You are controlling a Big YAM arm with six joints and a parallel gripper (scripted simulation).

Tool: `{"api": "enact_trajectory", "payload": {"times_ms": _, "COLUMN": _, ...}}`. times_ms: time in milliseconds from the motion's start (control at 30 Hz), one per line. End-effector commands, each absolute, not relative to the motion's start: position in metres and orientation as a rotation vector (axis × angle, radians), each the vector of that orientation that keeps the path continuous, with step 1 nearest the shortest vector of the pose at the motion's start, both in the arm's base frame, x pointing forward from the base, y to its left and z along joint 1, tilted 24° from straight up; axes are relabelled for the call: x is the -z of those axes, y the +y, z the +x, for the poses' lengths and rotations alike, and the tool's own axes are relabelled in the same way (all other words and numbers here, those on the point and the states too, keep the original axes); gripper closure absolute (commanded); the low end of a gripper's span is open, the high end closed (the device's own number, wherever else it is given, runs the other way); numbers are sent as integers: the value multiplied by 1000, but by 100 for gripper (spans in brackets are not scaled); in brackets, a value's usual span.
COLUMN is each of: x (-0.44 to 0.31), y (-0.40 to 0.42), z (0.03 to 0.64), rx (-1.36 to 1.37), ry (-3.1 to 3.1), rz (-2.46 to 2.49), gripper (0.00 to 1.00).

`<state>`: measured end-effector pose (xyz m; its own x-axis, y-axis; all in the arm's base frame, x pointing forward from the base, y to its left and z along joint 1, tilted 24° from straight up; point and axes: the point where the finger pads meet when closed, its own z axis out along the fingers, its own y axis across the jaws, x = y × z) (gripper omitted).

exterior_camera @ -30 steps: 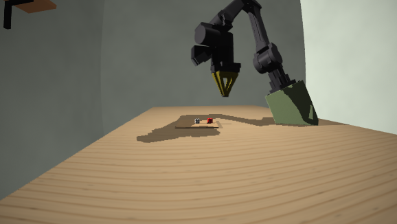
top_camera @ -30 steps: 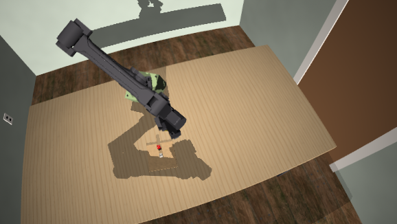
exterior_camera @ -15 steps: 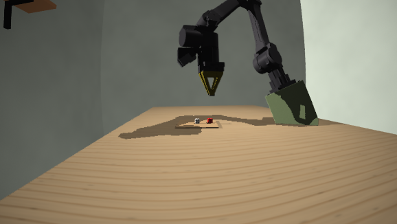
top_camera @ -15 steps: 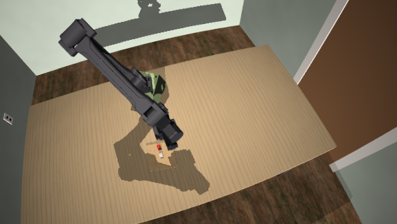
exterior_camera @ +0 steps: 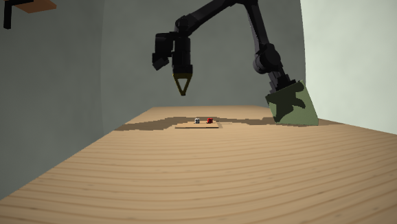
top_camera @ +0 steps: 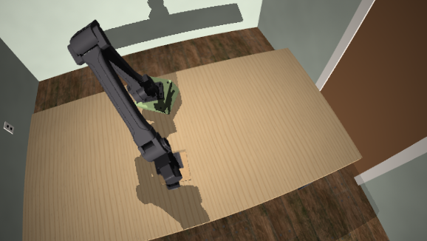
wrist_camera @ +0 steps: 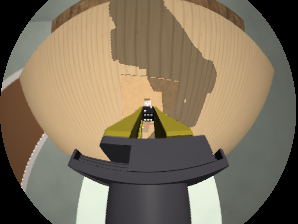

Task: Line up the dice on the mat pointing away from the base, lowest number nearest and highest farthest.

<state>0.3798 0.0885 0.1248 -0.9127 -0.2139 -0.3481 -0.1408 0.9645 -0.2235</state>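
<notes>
A thin tan mat (exterior_camera: 185, 126) (top_camera: 185, 163) (wrist_camera: 133, 90) lies flat on the table. In the exterior view a white die (exterior_camera: 197, 120) and a red die (exterior_camera: 209, 120) stand side by side on it, a little apart. My gripper (exterior_camera: 182, 92) (top_camera: 173, 185) (wrist_camera: 148, 110) hangs high above the mat's near part, pointing down. Its fingers are nearly closed on a small thing, the third die, a black one whose top face I cannot make out. In the top view the arm hides the two dice on the mat.
The robot's green base (exterior_camera: 293, 108) (top_camera: 166, 97) stands at the table's back edge, behind the mat. The arm's shadow (top_camera: 173, 207) falls across the mat and the table (top_camera: 277, 122). A brown door (top_camera: 384, 81) is at the right, off the table.
</notes>
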Motion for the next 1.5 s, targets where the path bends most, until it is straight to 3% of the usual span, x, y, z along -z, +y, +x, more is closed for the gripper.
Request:
{"api": "enact_trajectory", "payload": {"times_ms": 0, "x": -149, "y": 102, "z": 393, "rx": 253, "ry": 2688, "rz": -301, "gripper": 89}}
{"api": "enact_trajectory", "payload": {"times_ms": 1000, "x": -47, "y": 75, "z": 416, "rx": 275, "ry": 2730, "rz": -278, "gripper": 89}}
{"api": "enact_trajectory", "payload": {"times_ms": 1467, "x": -48, "y": 75, "z": 427, "rx": 267, "ry": 2704, "rz": -270, "gripper": 89}}
